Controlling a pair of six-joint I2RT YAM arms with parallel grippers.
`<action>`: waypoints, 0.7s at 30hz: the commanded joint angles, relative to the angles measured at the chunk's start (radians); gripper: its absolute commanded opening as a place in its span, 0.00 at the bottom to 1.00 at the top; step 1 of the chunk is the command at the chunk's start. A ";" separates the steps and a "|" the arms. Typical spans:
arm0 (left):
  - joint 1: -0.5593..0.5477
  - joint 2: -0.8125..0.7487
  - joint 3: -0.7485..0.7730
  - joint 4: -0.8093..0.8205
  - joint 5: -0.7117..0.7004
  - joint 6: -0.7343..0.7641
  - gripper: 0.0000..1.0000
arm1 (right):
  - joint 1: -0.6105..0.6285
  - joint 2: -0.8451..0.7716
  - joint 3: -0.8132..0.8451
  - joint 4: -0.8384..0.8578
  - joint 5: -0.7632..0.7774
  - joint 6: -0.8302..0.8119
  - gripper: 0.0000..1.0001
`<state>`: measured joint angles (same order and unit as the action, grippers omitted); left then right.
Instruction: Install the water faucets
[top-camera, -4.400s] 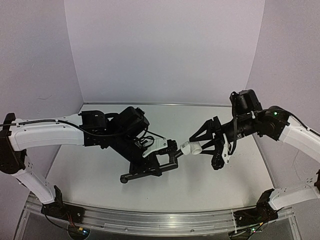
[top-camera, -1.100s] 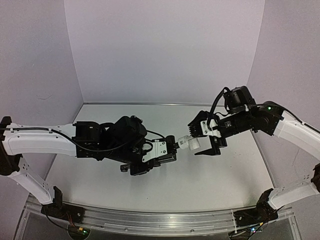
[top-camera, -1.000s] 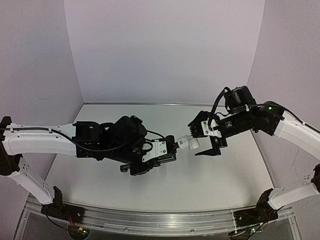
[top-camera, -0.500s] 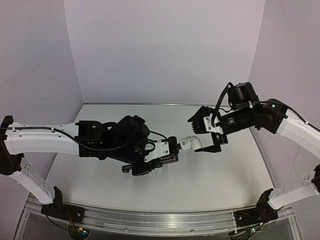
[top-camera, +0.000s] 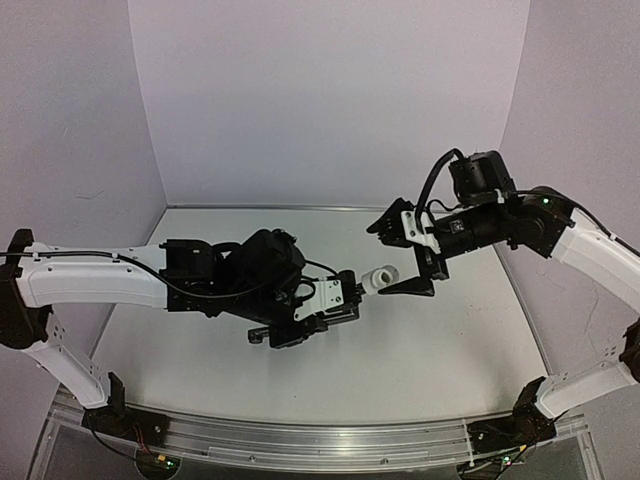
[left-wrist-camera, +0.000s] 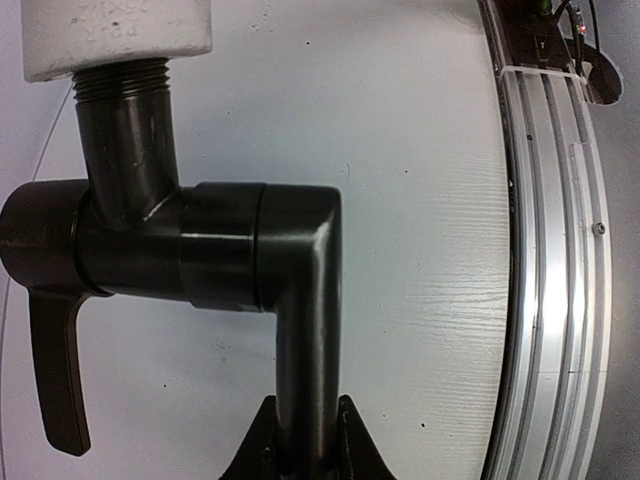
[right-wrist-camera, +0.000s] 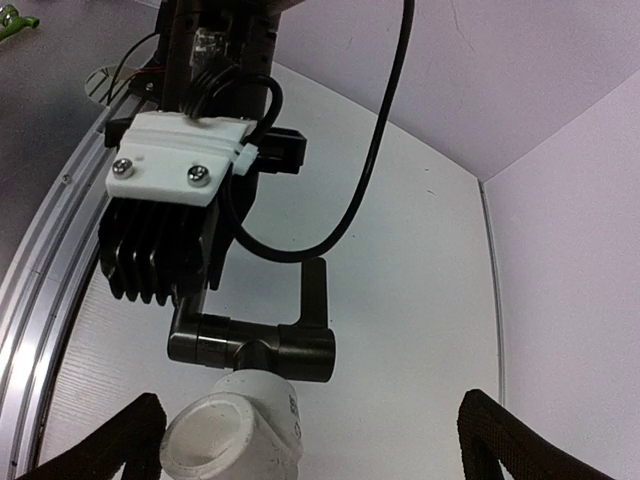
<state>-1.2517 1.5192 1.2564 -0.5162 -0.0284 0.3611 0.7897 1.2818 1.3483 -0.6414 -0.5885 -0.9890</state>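
Observation:
My left gripper (top-camera: 343, 298) is shut on the slim black faucet pipe (left-wrist-camera: 305, 330), whose stem runs down between the jaws (left-wrist-camera: 303, 445). The pipe's threaded end enters a white stubby fitting (left-wrist-camera: 120, 35). A flat black lever (left-wrist-camera: 60, 380) hangs from the faucet body. In the top view the white fitting (top-camera: 380, 278) sticks out to the right of the left gripper, above the table. My right gripper (top-camera: 400, 257) stands open just right of it, one finger above and one below, touching nothing. In the right wrist view the fitting (right-wrist-camera: 235, 435) and faucet (right-wrist-camera: 255, 345) sit between its spread fingertips (right-wrist-camera: 110, 450).
The white table (top-camera: 450, 350) is bounded by an aluminium rail (top-camera: 300, 440) along the near edge, also seen in the left wrist view as the rail (left-wrist-camera: 545, 250). Pale walls (top-camera: 320, 100) close the back and sides. A black cable (right-wrist-camera: 370, 180) loops off the left wrist.
The right gripper has rolled and moved up and slightly left, off the white fitting, which stays on the faucet's end. The left arm has shifted slightly toward the back with the faucet.

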 joint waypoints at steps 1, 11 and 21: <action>-0.002 -0.018 0.063 0.060 0.023 0.009 0.00 | 0.000 0.032 0.055 0.076 0.060 0.075 0.98; -0.002 -0.042 0.050 0.061 0.025 0.004 0.00 | 0.000 0.089 0.073 0.110 0.212 0.098 0.98; -0.002 -0.035 0.046 0.053 0.025 0.005 0.00 | 0.000 0.126 0.125 0.112 0.259 0.142 0.98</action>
<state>-1.2335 1.5215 1.2564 -0.5411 -0.0540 0.3248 0.7990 1.3899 1.4171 -0.5903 -0.4224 -0.8730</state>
